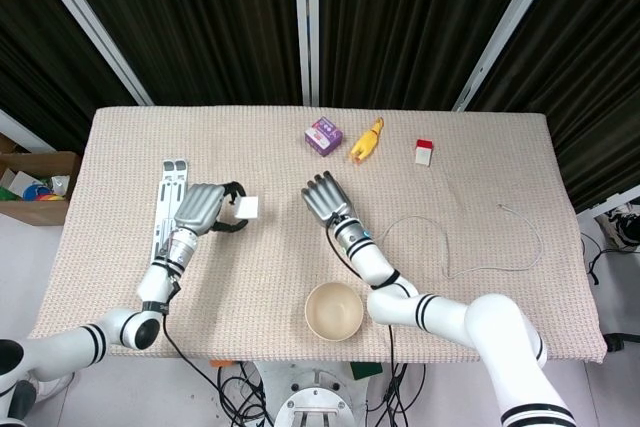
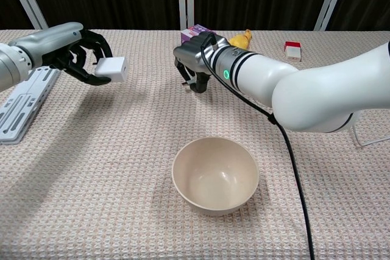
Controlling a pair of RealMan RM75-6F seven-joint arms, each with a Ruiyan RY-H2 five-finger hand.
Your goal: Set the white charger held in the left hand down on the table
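Left hand [image 2: 76, 53], at frame left, pinches the white charger [image 2: 112, 69] above the table [image 2: 122, 168]; lowering and release seem next; right hand [image 2: 195, 65] hangs curled, holding the cable's end.
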